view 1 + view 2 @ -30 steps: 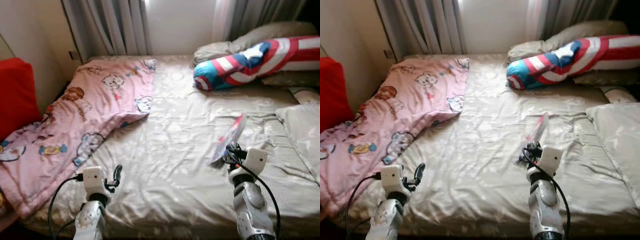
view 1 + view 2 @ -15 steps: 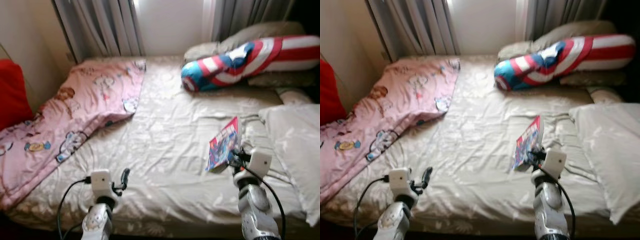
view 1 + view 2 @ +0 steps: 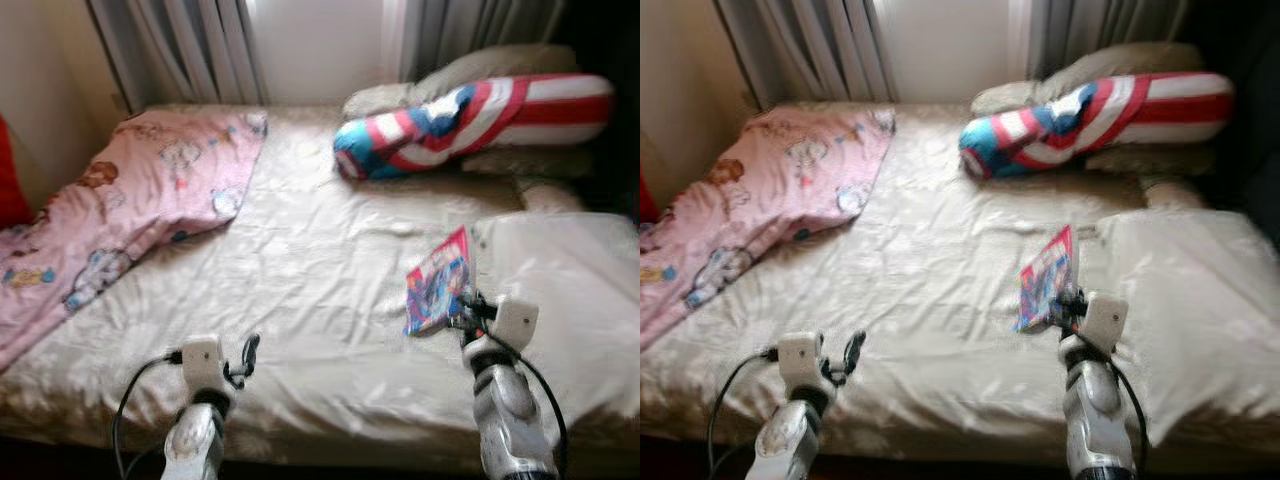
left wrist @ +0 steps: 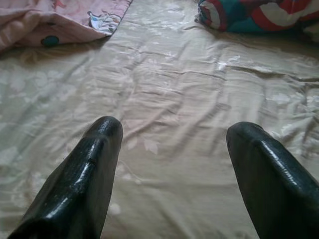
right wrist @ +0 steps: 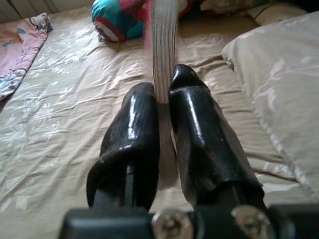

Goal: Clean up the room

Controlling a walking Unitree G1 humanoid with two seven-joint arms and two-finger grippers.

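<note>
The right gripper pinches a comic book upright above the bed, near a pillow, while the left gripper hovers with fingers spread.

Bed, beige floral sheet; pink cartoon quilt at left; striped bolster and pillows at right.
</note>
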